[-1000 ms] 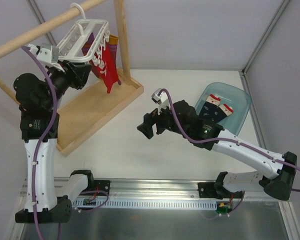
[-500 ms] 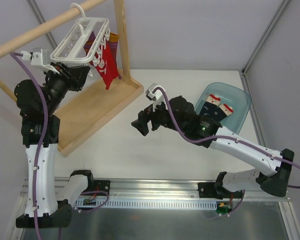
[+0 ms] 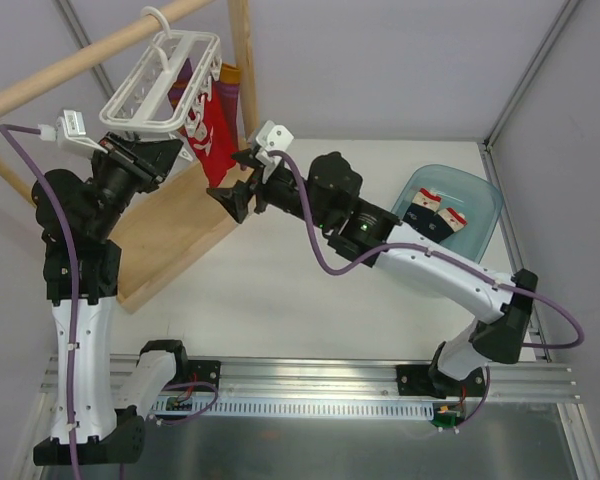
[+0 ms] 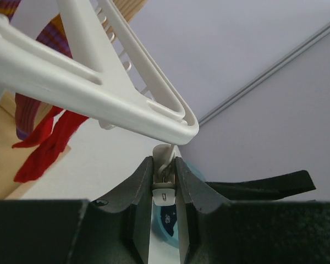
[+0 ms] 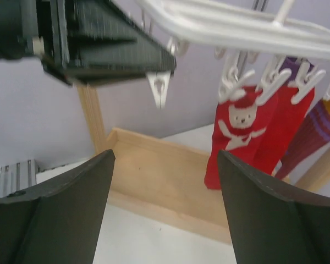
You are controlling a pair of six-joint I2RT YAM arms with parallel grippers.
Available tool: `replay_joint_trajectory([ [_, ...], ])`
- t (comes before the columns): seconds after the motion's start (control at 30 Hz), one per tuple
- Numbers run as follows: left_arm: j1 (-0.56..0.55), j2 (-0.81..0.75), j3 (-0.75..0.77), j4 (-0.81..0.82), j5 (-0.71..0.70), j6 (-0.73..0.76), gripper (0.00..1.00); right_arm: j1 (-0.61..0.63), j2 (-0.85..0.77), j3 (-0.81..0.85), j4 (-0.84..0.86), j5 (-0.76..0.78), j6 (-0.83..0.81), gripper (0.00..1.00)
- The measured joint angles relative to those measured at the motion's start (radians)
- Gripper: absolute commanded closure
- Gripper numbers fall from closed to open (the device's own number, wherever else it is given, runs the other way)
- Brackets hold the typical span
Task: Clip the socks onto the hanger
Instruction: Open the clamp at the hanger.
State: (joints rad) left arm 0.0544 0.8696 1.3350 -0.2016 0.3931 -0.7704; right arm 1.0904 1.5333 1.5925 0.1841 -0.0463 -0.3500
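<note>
White plastic fills my left wrist view: the hanger (image 4: pixel 99 93) slants across the top of the picture, and just under its corner the left gripper (image 4: pixel 165 165) is clamped tight on one dangling clip (image 4: pixel 164 190), a finger pressed to each side of it. From above, the hanger (image 3: pixel 160 85) hangs by its hook on the wooden rod (image 3: pixel 80 60), and the left gripper (image 3: pixel 165 155) sits right beneath its near edge. The right gripper (image 3: pixel 230 195) reaches in from the other side, close to the foot of the upright post (image 3: pixel 242 70) and above the wooden base (image 3: pixel 180 230). Its jaws stand wide with nothing between them. In its wrist view the right gripper (image 5: pixel 164 159) looks up at the hanger (image 5: pixel 236 25). The held clip (image 5: pixel 158 88) pokes out below the dark block of the left gripper (image 5: pixel 107 52), and I cannot tell whether its mouth is open. Red socks (image 5: pixel 242 132) are already pegged on further along, with a striped sock (image 5: pixel 313 132) beside them. The navy socks (image 3: pixel 430 212) lie side by side in the teal basin (image 3: pixel 480 195) on the table (image 3: pixel 310 300), well apart from both grippers and from the hanger.
</note>
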Motion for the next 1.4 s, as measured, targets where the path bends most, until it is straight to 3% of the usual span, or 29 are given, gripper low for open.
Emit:
replay_joint_trajectory([
  [0.37, 0.000, -0.050, -0.092, -0.003, -0.040, -0.129, 0.88, 0.000, 0.244, 0.299, -0.018, -0.035, -0.018, 0.35],
  [0.57, -0.010, -0.059, -0.092, 0.003, -0.058, -0.139, 0.88, 0.000, 0.294, 0.339, -0.035, -0.039, -0.021, 0.40],
  [0.77, -0.023, -0.060, -0.095, 0.007, -0.068, -0.140, 0.89, 0.001, 0.338, 0.400, -0.042, -0.056, -0.018, 0.69],
  [0.8, -0.023, -0.060, -0.097, 0.011, -0.071, -0.139, 0.88, 0.002, 0.343, 0.406, -0.043, -0.059, -0.018, 0.80],
  [0.9, -0.023, -0.065, -0.102, 0.010, -0.080, -0.137, 0.87, 0.008, 0.352, 0.421, -0.055, -0.069, -0.011, 0.97],
  [0.97, -0.023, -0.065, -0.102, 0.016, -0.082, -0.137, 0.83, 0.006, 0.355, 0.434, -0.067, -0.075, -0.002, 0.99],
  [1.0, -0.024, -0.065, -0.102, 0.017, -0.081, -0.136, 0.73, 0.006, 0.355, 0.436, -0.071, -0.074, -0.001, 0.99],
  [1.07, -0.029, -0.065, -0.101, 0.015, -0.077, -0.129, 0.62, 0.006, 0.355, 0.440, -0.077, -0.070, 0.005, 0.99],
  [1.1, -0.030, -0.065, -0.100, 0.015, -0.072, -0.120, 0.50, 0.006, 0.355, 0.440, -0.080, -0.070, 0.008, 0.99],
  [1.2, -0.030, -0.067, -0.088, -0.002, -0.047, -0.079, 0.35, -0.001, 0.354, 0.438, -0.077, -0.083, 0.042, 0.99],
  [1.4, -0.035, -0.082, -0.048, -0.015, 0.000, 0.004, 0.27, -0.031, 0.325, 0.394, -0.048, -0.171, 0.158, 0.99],
])
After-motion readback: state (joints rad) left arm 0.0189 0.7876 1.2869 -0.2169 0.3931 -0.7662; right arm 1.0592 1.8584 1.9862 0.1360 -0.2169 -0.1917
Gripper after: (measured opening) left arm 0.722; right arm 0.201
